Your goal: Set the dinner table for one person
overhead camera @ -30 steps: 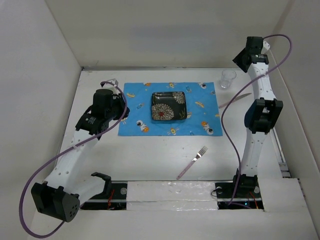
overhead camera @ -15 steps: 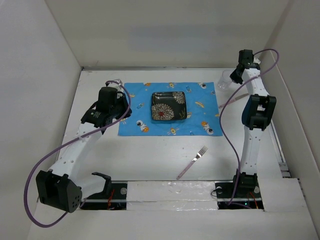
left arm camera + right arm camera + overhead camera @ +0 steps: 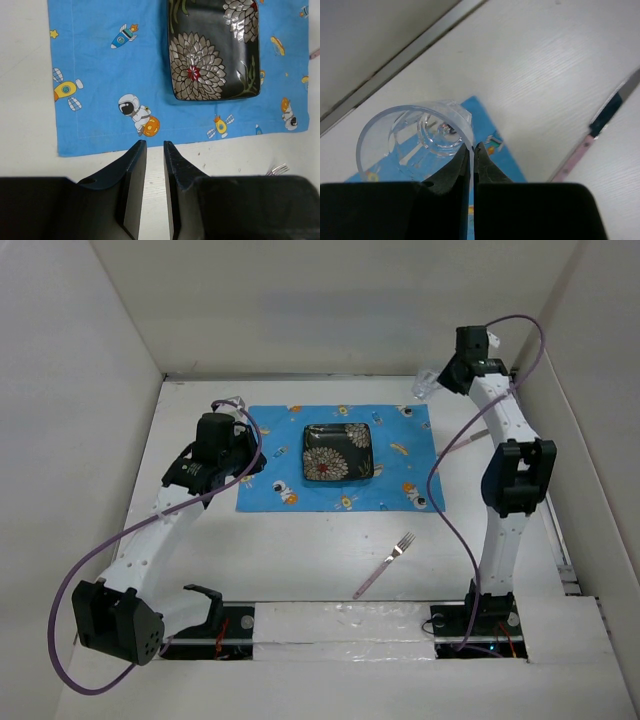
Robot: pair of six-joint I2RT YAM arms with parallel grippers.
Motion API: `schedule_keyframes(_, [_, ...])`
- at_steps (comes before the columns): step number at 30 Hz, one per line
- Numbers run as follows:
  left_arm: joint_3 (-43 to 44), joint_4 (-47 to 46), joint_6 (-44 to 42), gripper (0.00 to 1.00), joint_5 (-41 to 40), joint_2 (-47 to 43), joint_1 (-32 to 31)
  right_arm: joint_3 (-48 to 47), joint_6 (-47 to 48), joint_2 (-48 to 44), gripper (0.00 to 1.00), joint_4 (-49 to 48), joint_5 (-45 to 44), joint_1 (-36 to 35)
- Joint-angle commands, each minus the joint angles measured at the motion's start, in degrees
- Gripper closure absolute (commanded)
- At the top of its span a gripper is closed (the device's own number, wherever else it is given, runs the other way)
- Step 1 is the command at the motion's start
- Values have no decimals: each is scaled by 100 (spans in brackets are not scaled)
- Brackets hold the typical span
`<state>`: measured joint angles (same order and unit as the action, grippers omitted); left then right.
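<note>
White matte tabletop [image 3: 300, 560]: a clear plastic cup [image 3: 415, 132] is pinched at its rim by the right gripper [image 3: 472, 150] over the far right corner of the blue cartoon-printed cloth placemat [image 3: 275, 440]. Upright set-down is judged next. The left gripper [image 3: 154, 145] is seen narrow, empty.

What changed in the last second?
Right gripper came down, shut on the rim of the clear plastic cup and carried it left toward the far right corner of the blue printed cloth placemat. Left gripper empty, barely moved. Black floral plate, pink-handled fork unmoved.

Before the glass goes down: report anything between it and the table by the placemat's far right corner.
Nothing visible. The right gripper holds the glass near that corner; the knife lies apart, further right.
</note>
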<state>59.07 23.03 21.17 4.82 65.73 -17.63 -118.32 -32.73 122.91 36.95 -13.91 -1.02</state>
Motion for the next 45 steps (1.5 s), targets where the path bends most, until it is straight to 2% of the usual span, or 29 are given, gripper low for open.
schedule_keyframes(1, [123,-211,72,82,151,-105,-4,108,179,-145,100,-426,187,-408])
schedule_keyframes(12, [-176,-158,159,82,256,-394,-4,-262,373,338,100,163,-568,-698])
schedule_keyframes(17, [-238,-167,230,82,326,-465,-4,-95,390,391,100,128,-429,-646])
schedule_keyframes(22, [-229,-158,291,82,353,-483,-4,28,373,497,86,190,-235,-645])
schedule_keyframes(23, [-229,-158,291,82,344,-491,-4,46,373,479,79,164,-217,-645])
schedule_keyframes(26, [-229,-149,309,82,362,-491,-4,3,425,444,69,155,-77,-645])
schedule_keyframes(33, [-229,-158,300,82,371,-527,-4,-402,461,305,56,488,187,-461])
schedule_keyframes(35, [-229,-158,300,82,362,-544,-4,-280,460,111,50,392,204,-321])
schedule_keyframes(38, [-238,-149,274,82,388,-570,-4,131,373,-354,47,155,266,-49])
schedule_keyframes(39, [-255,-167,265,82,388,-579,-4,299,303,-469,48,85,284,22])
schedule_keyframes(40, [-282,-176,256,82,397,-597,-4,492,285,-670,69,-98,301,101])
schedule_keyframes(42, [-326,-237,256,82,441,-632,-4,1080,206,-795,98,-249,502,347])
schedule_keyframes(45, [-387,-263,230,81,476,-667,-4,1460,127,-760,100,-145,732,549])
